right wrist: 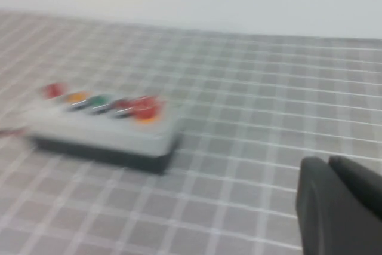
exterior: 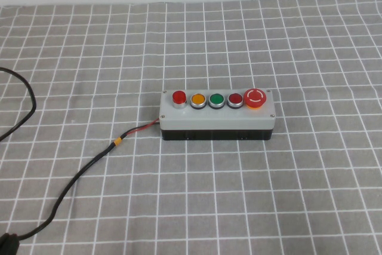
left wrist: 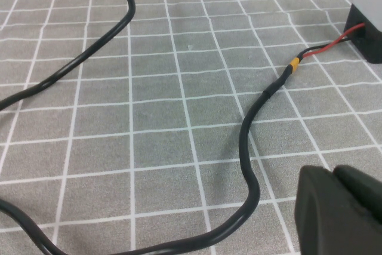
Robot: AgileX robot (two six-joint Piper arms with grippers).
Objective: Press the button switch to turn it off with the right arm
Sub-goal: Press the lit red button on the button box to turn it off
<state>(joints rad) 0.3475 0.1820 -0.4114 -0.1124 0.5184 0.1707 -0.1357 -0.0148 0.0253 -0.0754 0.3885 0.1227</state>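
Button box (exterior: 218,114) mid-table, left gripper (left wrist: 343,210) by cable (left wrist: 250,141), right gripper (right wrist: 337,204) facing it, both cropped, state unclear

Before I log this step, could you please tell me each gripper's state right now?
Left gripper: cannot be told; near the cable.
Right gripper: cannot be told; apart from the button box.

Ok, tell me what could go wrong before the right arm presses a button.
Five buttons sit close together on the button box; the right gripper, off beyond the mushroom button, might hit the wrong one.
The button box looks unfixed; an angled press may slide it.
The left gripper hovers above the cable; moving could snag it.
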